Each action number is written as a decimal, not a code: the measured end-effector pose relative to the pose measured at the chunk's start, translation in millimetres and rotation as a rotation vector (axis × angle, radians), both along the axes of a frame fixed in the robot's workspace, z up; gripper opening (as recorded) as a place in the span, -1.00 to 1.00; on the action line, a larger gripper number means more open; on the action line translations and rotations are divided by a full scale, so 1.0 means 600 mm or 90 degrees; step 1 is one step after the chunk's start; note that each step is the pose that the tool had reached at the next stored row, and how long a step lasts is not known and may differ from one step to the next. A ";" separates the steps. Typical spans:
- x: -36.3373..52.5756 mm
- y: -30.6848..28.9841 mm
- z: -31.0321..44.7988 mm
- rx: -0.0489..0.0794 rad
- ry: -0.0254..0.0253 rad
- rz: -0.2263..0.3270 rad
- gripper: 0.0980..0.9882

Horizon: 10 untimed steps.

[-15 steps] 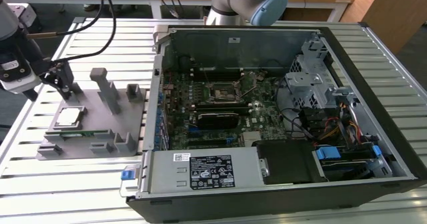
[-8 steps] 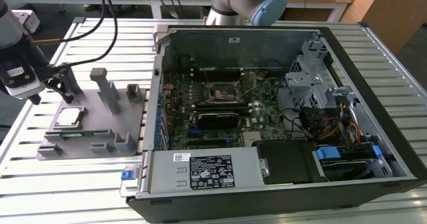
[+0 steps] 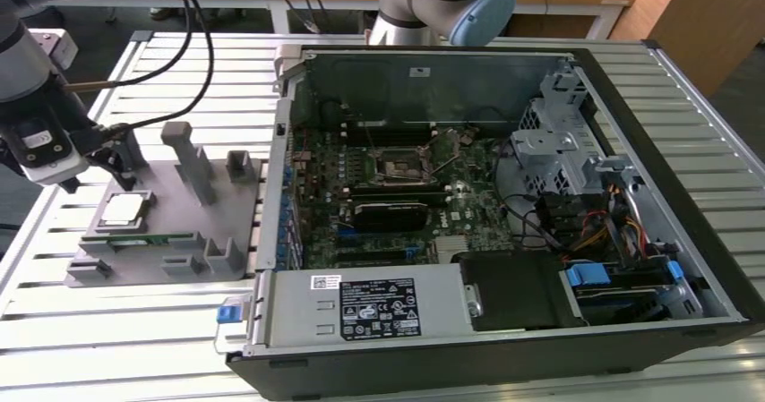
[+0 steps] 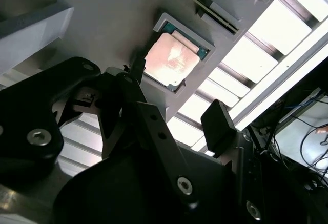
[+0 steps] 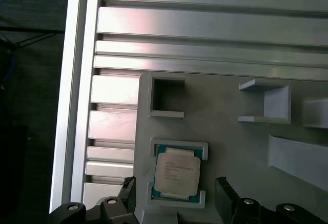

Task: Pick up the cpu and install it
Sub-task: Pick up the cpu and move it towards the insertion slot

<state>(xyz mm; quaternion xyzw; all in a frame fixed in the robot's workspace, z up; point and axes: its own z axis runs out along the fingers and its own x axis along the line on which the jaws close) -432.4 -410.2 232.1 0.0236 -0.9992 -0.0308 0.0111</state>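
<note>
Exterior view: cpu (image 3: 124, 209) in holder (image 3: 167, 216)

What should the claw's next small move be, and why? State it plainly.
Probably lower straight down. The claw is open, with its fingers on either side of the cpu. The cpu lies flat in its pocket on the gray holder. In the exterior view the claw appears to be above the cpu, not touching it.

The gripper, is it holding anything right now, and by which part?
Nothing is held. The gripper is open, poised over the cpu, which lies flat in its pocket on the grey holder.
</note>
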 end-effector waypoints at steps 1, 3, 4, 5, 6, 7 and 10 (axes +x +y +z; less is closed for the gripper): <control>0.000 0.0000 -0.001 0.000 0.0000 0.002 0.38; 0.000 0.0000 -0.005 0.000 0.0000 0.004 0.38; 0.000 0.0000 -0.007 0.000 0.0000 0.004 0.38; 0.000 -0.0001 -0.009 0.000 0.0000 0.004 0.38; 0.000 -0.0002 -0.011 0.000 0.0000 0.004 0.38; 0.000 -0.0005 -0.014 0.000 0.0001 0.004 0.38; 0.000 -0.0026 -0.021 0.000 0.0001 0.004 0.38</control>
